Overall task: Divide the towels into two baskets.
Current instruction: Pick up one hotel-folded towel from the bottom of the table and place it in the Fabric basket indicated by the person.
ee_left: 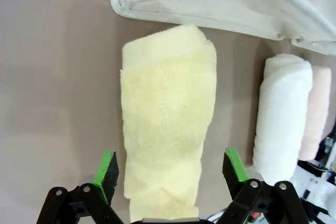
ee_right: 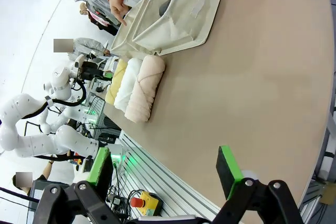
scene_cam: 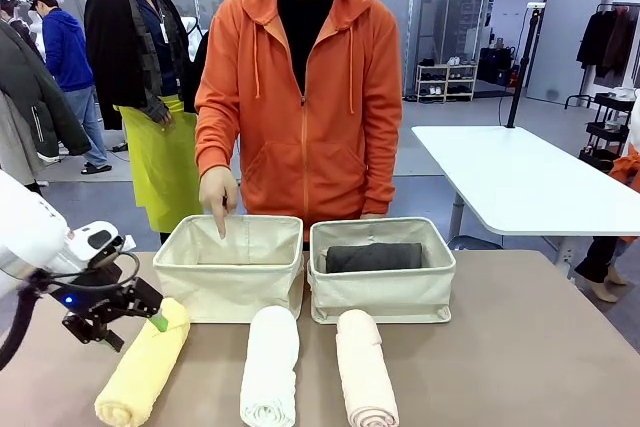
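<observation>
Three rolled towels lie in a row at the table's front: pale yellow (scene_cam: pixel 145 367), white (scene_cam: pixel 270 362) and pink-beige (scene_cam: pixel 365 379). A dark grey towel (scene_cam: pixel 373 257) lies in the right basket (scene_cam: pixel 382 292). The person's hand (scene_cam: pixel 218 197) points a finger down into the left basket (scene_cam: pixel 230 287). My left gripper (scene_cam: pixel 152 317) hovers open over the far end of the yellow towel (ee_left: pixel 168 114), and its green pads (ee_left: pixel 107 170) straddle the roll. Away from the towels, above bare table, my right gripper (ee_right: pixel 165 169) is open. From there the pink-beige towel (ee_right: pixel 144 90) and the baskets (ee_right: pixel 173 19) lie farther off.
A white table (scene_cam: pixel 520 182) stands at the back right, beyond the brown table (scene_cam: pixel 520 347). People stand behind the person in orange. The white towel (ee_left: pixel 281 114) lies close beside the yellow one. A red stop button (ee_right: pixel 140 203) sits below the table edge.
</observation>
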{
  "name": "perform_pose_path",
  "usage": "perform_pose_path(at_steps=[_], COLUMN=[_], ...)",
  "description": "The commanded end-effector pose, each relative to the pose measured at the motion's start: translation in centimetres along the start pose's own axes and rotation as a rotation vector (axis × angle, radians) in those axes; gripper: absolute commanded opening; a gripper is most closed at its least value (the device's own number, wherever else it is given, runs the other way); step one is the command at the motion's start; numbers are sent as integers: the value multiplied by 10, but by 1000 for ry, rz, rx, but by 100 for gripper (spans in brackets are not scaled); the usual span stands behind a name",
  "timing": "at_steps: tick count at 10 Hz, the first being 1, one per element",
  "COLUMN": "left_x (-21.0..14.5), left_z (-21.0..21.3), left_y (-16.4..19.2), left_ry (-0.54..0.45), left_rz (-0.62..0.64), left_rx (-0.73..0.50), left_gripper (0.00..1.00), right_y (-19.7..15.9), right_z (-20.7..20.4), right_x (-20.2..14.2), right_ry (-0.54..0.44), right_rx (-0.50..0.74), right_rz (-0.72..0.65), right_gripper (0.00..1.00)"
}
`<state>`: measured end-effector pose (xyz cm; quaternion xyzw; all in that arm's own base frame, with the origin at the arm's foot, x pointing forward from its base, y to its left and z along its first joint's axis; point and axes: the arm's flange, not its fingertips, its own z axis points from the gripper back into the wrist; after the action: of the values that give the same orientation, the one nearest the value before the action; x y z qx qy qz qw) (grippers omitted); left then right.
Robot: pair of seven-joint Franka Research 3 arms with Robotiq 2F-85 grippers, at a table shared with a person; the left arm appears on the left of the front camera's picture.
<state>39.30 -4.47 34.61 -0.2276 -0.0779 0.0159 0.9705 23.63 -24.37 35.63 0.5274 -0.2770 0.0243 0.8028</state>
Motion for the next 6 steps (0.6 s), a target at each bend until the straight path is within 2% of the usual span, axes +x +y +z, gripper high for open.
perform_pose_path(at_steps=[1,5,6], left_x=[-80,-92,-93], left_z=[-23,-42,-44], left_y=[13,10,11], left_ry=[-32,35,34], left_rz=[-26,-68,-76], left_rx=[20,50,58], left_gripper=[100,100,87], right_y=[3,3,3], right_z=[3,3,3], right_x=[0,0,0], right_ry=[5,5,5], right_rx=[2,2,2], right_rz=[6,6,6], right_gripper=[100,100,100])
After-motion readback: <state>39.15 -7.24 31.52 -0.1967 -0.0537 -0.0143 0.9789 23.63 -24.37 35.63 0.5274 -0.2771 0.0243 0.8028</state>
